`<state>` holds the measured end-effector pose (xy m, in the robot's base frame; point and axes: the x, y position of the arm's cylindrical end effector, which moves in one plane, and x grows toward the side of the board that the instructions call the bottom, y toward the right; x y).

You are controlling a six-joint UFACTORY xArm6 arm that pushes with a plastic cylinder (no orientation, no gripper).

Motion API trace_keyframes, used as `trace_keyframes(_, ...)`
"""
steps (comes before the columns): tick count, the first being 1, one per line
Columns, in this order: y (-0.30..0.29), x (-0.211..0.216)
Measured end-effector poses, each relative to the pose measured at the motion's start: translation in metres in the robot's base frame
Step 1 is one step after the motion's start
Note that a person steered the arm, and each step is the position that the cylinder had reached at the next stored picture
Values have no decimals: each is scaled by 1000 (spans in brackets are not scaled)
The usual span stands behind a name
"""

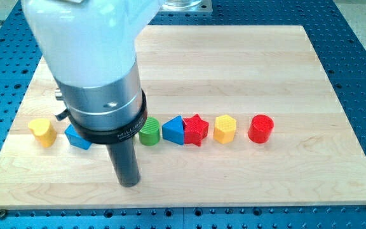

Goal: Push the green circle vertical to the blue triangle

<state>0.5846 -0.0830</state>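
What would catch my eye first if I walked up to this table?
The big silver and white arm fills the view's upper left, its dark rod ending at my tip just below the green circle. A row of small blocks crosses the wooden board, the blue triangle touching the red star.

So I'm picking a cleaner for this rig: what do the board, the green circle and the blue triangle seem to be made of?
Board: looks like light wood, matt, with visible grain and plank seams. Green circle and blue triangle: probably plastic, with fine ridges that hint at 3D printing. My tip sits toward the view's bottom from the green circle.
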Motion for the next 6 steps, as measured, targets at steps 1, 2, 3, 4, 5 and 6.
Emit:
trace_keyframes(1, 14, -10)
trace_keyframes(2, 19, -21)
trace_keyframes(3, 19, -39)
trace_keyframes(4, 19, -63)
trace_keyframes(5, 28, -76)
trace_keyframes(6, 36, -114)
